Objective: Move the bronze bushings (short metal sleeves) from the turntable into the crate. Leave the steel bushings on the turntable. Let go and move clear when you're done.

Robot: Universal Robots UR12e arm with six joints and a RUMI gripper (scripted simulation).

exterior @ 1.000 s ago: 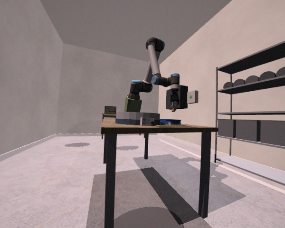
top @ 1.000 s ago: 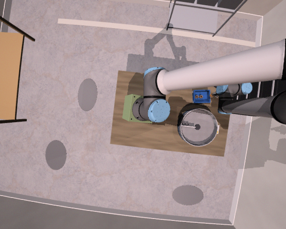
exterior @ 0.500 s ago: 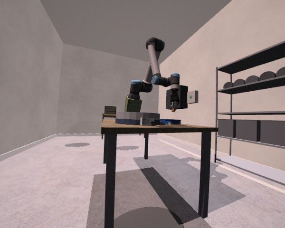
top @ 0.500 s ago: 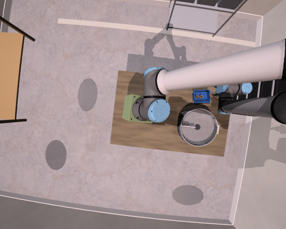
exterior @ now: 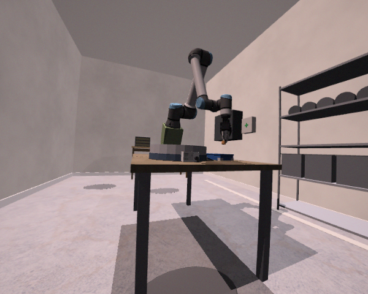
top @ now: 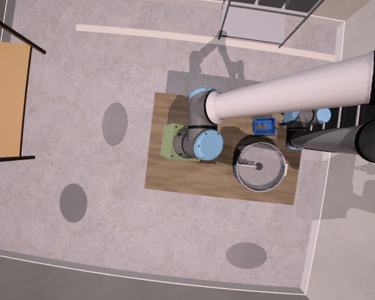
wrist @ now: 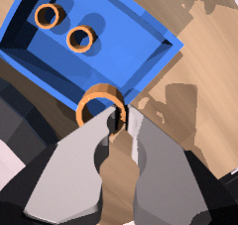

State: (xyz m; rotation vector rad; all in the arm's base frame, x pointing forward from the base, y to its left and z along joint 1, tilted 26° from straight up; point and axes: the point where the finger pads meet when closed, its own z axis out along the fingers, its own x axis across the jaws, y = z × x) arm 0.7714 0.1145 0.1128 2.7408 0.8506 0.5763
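My gripper (top: 281, 123) (exterior: 224, 138) (wrist: 122, 106) is shut on the wall of a bronze bushing (top: 277, 124) (exterior: 223, 143) (wrist: 99, 89), an orange ring hanging at the fingertips. It is raised above the table, just off the right side of the blue crate (top: 264, 132) (exterior: 222, 156) (wrist: 131, 49) in the top view. In the wrist view the held ring overlaps the crate's near corner. Two bronze bushings, one (top: 258, 127) (wrist: 36, 17) and another (top: 264, 126) (wrist: 68, 40), stand inside the crate. The round grey turntable (top: 268, 177) (exterior: 168, 148) carries small dark grey pieces, probably steel bushings, at its left; their number is unclear.
The turntable has a raised rim and a thin light bar (top: 247, 165) inside. It stands close beside the crate on the wooden table (top: 187, 180) (exterior: 247, 166). The arm's green base block (top: 167, 142) (exterior: 172, 135) is at the table's other end. A shelf rack (exterior: 327, 146) stands off to the side.
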